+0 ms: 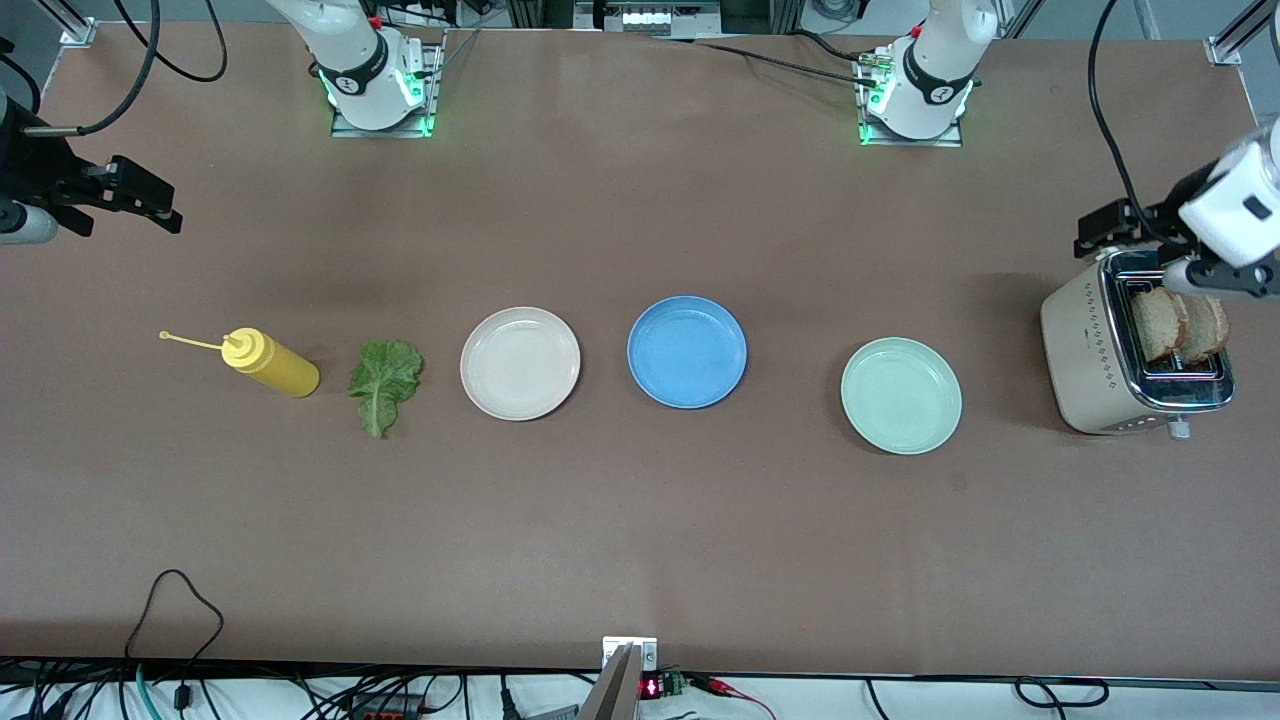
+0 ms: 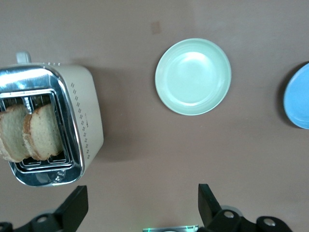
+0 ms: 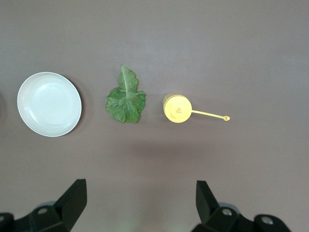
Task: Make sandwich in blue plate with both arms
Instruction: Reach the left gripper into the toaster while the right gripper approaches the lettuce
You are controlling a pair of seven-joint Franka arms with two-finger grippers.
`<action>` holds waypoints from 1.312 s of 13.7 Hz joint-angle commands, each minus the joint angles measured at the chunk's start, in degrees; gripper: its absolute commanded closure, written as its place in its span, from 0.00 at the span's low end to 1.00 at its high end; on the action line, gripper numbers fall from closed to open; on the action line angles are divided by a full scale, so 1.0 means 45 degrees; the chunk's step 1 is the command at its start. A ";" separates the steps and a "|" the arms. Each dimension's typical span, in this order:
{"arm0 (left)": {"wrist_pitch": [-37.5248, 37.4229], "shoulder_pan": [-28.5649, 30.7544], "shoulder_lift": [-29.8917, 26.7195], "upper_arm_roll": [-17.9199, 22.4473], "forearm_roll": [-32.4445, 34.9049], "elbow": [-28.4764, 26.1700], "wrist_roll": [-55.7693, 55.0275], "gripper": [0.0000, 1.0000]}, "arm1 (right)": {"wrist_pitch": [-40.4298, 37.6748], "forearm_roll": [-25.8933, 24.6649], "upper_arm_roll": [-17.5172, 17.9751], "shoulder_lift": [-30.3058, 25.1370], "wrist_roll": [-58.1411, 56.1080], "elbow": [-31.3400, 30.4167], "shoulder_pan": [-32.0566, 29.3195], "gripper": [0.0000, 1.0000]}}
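Observation:
The blue plate point(image 1: 687, 351) lies bare in the middle of the table; only its rim point(image 2: 298, 96) shows in the left wrist view. Two toasted bread slices point(image 1: 1180, 325) point(image 2: 31, 133) stand in the slots of a cream toaster point(image 1: 1095, 350) point(image 2: 84, 125) at the left arm's end. A green lettuce leaf point(image 1: 384, 383) point(image 3: 125, 98) lies flat toward the right arm's end. My left gripper point(image 1: 1120, 230) point(image 2: 143, 203) hangs open over bare table beside the toaster. Over bare table near the sauce bottle, my right gripper point(image 1: 145, 200) point(image 3: 141, 200) is open and holds nothing.
A cream-white plate point(image 1: 520, 362) point(image 3: 49, 104) lies between the leaf and the blue plate. A mint-green plate point(image 1: 901, 395) point(image 2: 193, 76) sits between the blue plate and the toaster. A yellow squeeze bottle point(image 1: 270, 363) point(image 3: 177, 108) stands beside the leaf. Cables run along the table's near edge.

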 commanded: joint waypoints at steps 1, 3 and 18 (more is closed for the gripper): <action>-0.0578 0.0960 0.1283 -0.0052 0.0957 0.1110 0.0275 0.00 | 0.0193 0.0130 0.0030 -0.0179 -0.0202 -0.0277 -0.0107 0.00; 0.0139 0.1761 0.1850 -0.0052 0.1782 0.1110 0.1131 0.00 | 0.0252 0.0130 0.0030 -0.0179 -0.0202 -0.0355 -0.0107 0.00; 0.5925 0.4089 0.1442 -0.0189 0.1198 -0.3361 0.3988 0.28 | 0.3469 0.0286 0.0167 0.0210 0.0206 -0.3164 0.0497 0.00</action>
